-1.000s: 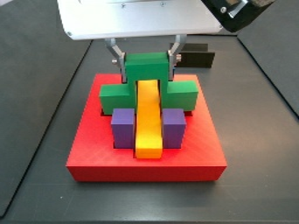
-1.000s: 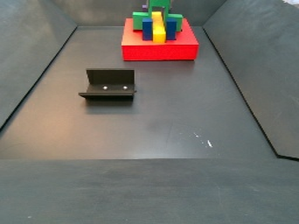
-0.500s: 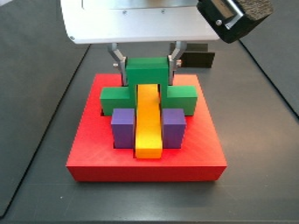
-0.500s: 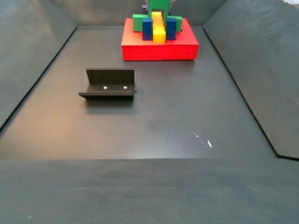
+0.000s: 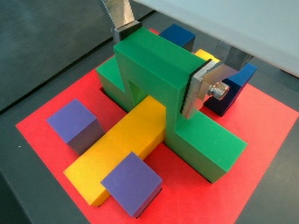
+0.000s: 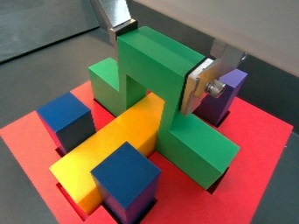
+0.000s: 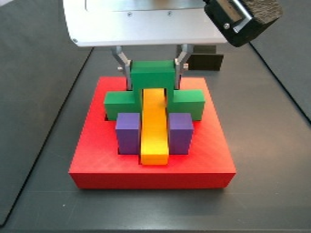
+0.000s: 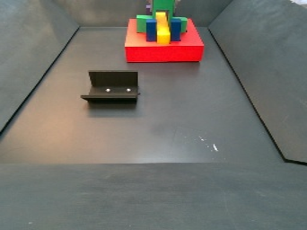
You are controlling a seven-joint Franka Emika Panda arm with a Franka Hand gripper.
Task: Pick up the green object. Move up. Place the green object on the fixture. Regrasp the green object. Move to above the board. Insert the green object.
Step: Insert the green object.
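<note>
The green object (image 7: 152, 77) straddles the yellow bar (image 7: 153, 127) at the middle of the red board (image 7: 152, 177), its two side cubes low against the board. My gripper (image 7: 152, 65) comes down from above and is shut on the raised middle cube. Both wrist views show the silver fingers (image 5: 201, 87) (image 6: 198, 87) pressed flat against opposite faces of the green object (image 5: 152, 74) (image 6: 152, 74). The black fixture (image 8: 110, 87) stands apart on the floor, away from the board (image 8: 162, 52).
Two purple blocks (image 7: 127, 132) (image 7: 180, 132) flank the yellow bar on the near half of the board. Blue blocks (image 6: 65, 118) (image 6: 126, 175) sit at its other end. Dark tray walls (image 8: 36, 81) rise along the floor's edges.
The gripper and the green object have sunk a little lower over the yellow bar. The grip is unchanged and the fixture has stayed put.
</note>
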